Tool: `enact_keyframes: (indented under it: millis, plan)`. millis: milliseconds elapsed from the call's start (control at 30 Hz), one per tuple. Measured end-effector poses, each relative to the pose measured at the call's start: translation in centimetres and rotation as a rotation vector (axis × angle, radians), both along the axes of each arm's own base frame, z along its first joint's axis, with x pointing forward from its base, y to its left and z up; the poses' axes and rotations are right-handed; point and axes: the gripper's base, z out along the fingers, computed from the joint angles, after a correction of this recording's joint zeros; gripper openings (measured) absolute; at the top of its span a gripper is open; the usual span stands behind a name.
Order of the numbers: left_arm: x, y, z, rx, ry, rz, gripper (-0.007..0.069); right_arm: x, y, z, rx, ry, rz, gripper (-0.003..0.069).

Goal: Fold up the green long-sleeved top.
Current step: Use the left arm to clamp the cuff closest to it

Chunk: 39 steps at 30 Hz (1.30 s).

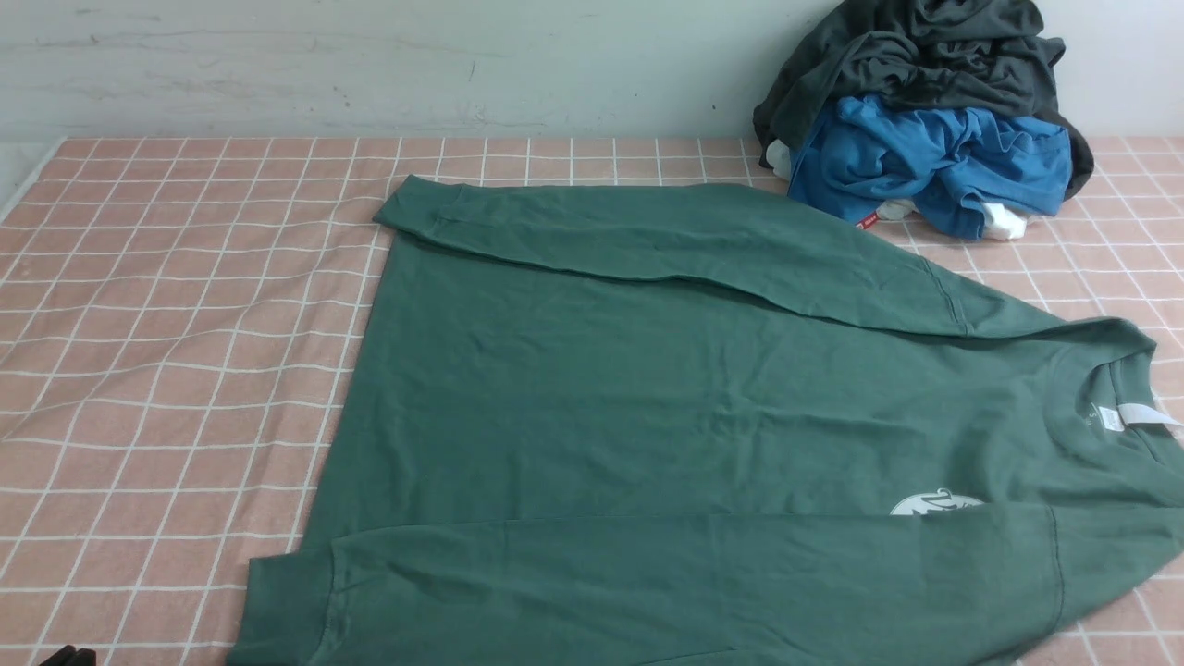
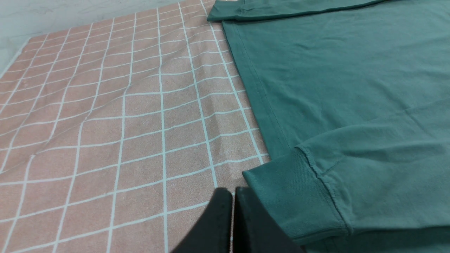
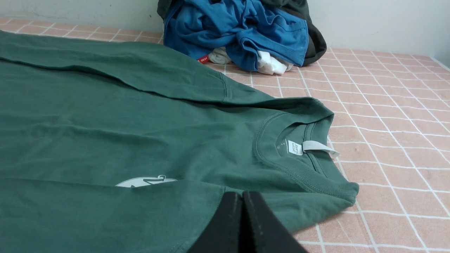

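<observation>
Across the desk [image 1: 166, 370], pink checked cloth under a pale wall [image 1: 370, 65], the green long-sleeved top [image 1: 694, 398] lies flat, both sleeves laid across its body.
On my left the cloth is open and rumpled; my left end effector [image 2: 232, 193] sits clenched, holding nothing, just beside the near sleeve's cuff [image 2: 291, 200]. The top fills the middle, collar [image 3: 295, 147] pointing right. My right end effector [image 3: 242, 195] is clenched too, short of the near shoulder. A pile of clothes [image 1: 925, 120] crowds the far right corner.
</observation>
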Motion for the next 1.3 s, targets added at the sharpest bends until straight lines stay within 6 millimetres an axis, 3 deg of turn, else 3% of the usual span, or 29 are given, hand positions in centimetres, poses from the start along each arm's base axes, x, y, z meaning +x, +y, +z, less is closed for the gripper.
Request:
enact_keyframes:
  millis: [533, 733, 967, 1067, 1167, 1300]
  plan:
    - [0.2, 0.1, 0.2, 0.009, -0.06, 0.004, -0.0003, 0.0, 0.0, 0.2, -0.005, -0.023, 0.0, -0.0014]
    - [0.4, 0.1, 2.2, -0.017, -0.275, 0.019, -0.0003, 0.1, 0.1, 2.6, -0.015, -0.298, 0.01, -0.0014]
    - [-0.3, 0.4, 6.0, -0.073, -0.703, 0.045, -0.0003, -1.7, 0.3, 7.2, 0.187, -0.856, 0.083, -0.0014]
    - [-1.1, 0.7, 7.4, -0.18, -0.873, 0.05, -0.0003, -2.3, 0.4, 7.9, 0.287, -0.959, 0.13, -0.0014]
    - [-1.7, 0.9, 9.0, -0.307, -0.937, 0.038, -0.0003, -2.2, 0.4, 8.4, 0.341, -0.956, 0.148, -0.0014]
    - [-1.1, 0.5, 15.5, -0.319, -0.806, 0.014, -0.0003, -0.5, 0.6, 13.0, 0.272, -0.764, 0.126, -0.0014]
